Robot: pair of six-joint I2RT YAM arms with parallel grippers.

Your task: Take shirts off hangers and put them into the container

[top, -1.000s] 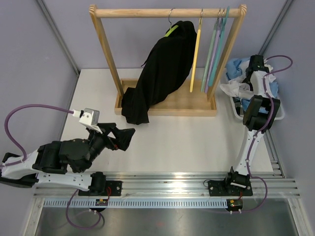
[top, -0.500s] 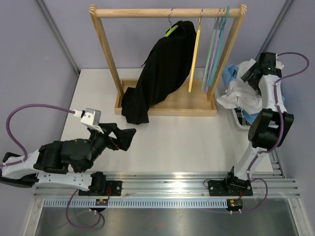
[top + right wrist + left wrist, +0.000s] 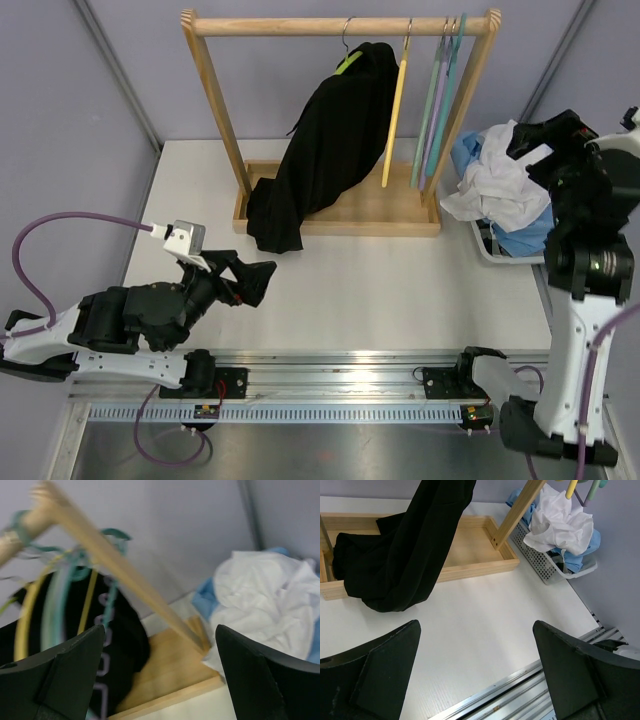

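Observation:
The black shirt (image 3: 330,140) hangs from the lime green hanger (image 3: 348,62) on the rack, its hem hanging over the front edge of the base tray. The white shirt (image 3: 500,185) lies crumpled on top of the container (image 3: 492,245), over a light blue garment. Bare yellow (image 3: 394,120), pale green, lilac and teal hangers (image 3: 437,110) hang at the rail's right end. My right gripper (image 3: 535,145) is open and empty, raised high just right of the white shirt (image 3: 265,595). My left gripper (image 3: 262,283) is open and empty, well above the table's near left, facing the black shirt (image 3: 405,545).
The wooden rack (image 3: 340,24) with its base tray (image 3: 380,215) stands at the back middle. Its right post (image 3: 462,110) is close beside the container (image 3: 540,562). An aluminium rail (image 3: 350,365) runs along the near edge.
My right gripper opened, let go of the white shirt and rose up away from the container. The shirt now lies heaped on the bin. The left arm has not moved.

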